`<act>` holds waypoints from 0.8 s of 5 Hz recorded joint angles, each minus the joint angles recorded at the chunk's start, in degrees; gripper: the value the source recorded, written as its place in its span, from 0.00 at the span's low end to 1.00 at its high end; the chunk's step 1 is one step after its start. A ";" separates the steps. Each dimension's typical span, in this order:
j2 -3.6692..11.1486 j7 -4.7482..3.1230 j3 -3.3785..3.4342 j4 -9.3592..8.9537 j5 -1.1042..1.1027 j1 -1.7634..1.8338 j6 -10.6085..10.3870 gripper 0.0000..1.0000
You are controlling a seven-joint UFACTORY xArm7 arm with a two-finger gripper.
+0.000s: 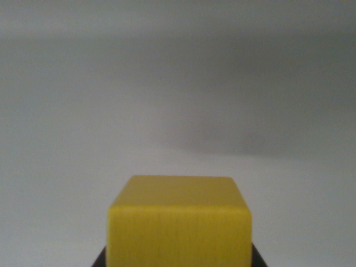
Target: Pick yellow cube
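Yellow cube (179, 222) fills the bottom centre of my wrist view, top face and near face showing. Dark slivers of my pincer (179, 261) flank its lower corners; I cannot tell whether it grips. Beyond the cube: pale grey desk (67, 139), soft shadow.

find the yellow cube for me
In the wrist view the cube sits bottom centre, cut by the lower edge, plain grey surface behind it and dark parts at its base.
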 joint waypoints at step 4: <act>-2.08 0.24 -0.08 3.11 -0.20 0.03 5.19 1.00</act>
